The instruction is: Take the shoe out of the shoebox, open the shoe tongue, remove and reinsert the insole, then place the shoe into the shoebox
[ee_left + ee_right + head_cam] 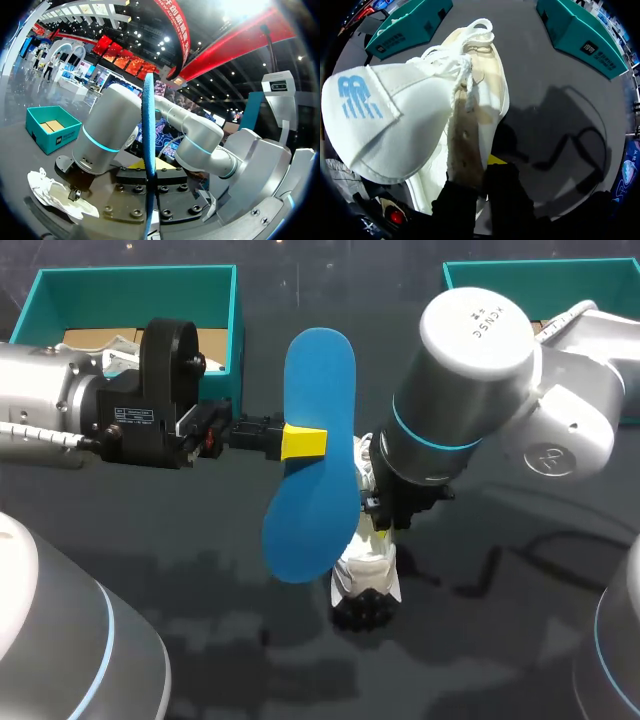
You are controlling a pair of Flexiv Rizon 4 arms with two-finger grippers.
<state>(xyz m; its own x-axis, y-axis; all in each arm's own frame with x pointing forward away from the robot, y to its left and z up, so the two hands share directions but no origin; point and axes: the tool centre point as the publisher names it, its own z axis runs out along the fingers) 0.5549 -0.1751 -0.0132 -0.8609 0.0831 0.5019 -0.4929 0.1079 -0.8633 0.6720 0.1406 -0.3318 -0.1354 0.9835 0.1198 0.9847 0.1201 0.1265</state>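
A blue insole hangs above the table's middle, and my left gripper is shut on its edge. In the left wrist view the insole stands edge-on between the fingers of the left gripper. The white shoe stands on the dark table just beyond the insole, under my right arm. In the right wrist view my right gripper is shut on the eyelet edge of the shoe. The shoe's tongue is folded out to one side and its laces are loose.
A teal shoebox with cardboard and paper inside stands at the back left. A second teal box sits at the back right, partly behind my right arm. The shadow of a cable lies on the table to the right of the shoe.
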